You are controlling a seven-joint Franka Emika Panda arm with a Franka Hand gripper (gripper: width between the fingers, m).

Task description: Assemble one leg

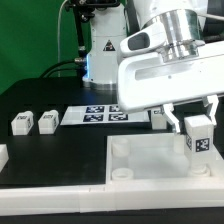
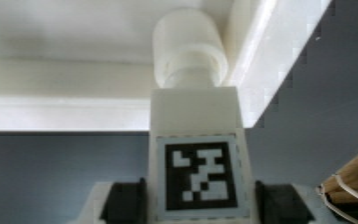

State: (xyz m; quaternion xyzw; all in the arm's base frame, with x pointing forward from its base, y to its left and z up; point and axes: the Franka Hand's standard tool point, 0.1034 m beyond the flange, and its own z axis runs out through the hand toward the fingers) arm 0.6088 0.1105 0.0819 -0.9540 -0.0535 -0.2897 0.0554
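Note:
My gripper [image 1: 197, 128] is shut on a white leg [image 1: 198, 138] with a black-and-white tag, holding it upright just above the right part of the large white square panel [image 1: 150, 160]. In the wrist view the leg [image 2: 199, 130] fills the middle, its tag facing the camera, its rounded end by the panel's edge [image 2: 265, 50]. The dark finger pads [image 2: 126, 200] press both of its sides. Two more legs [image 1: 22, 123] [image 1: 47, 122] lie on the black table at the exterior view's left. Another leg [image 1: 163, 117] lies behind the panel.
The marker board [image 1: 95, 115] lies flat behind the panel. A white part [image 1: 3, 155] sits at the exterior view's left edge. The panel has round corner sockets [image 1: 122, 172]. The arm's base [image 1: 100, 55] stands at the back.

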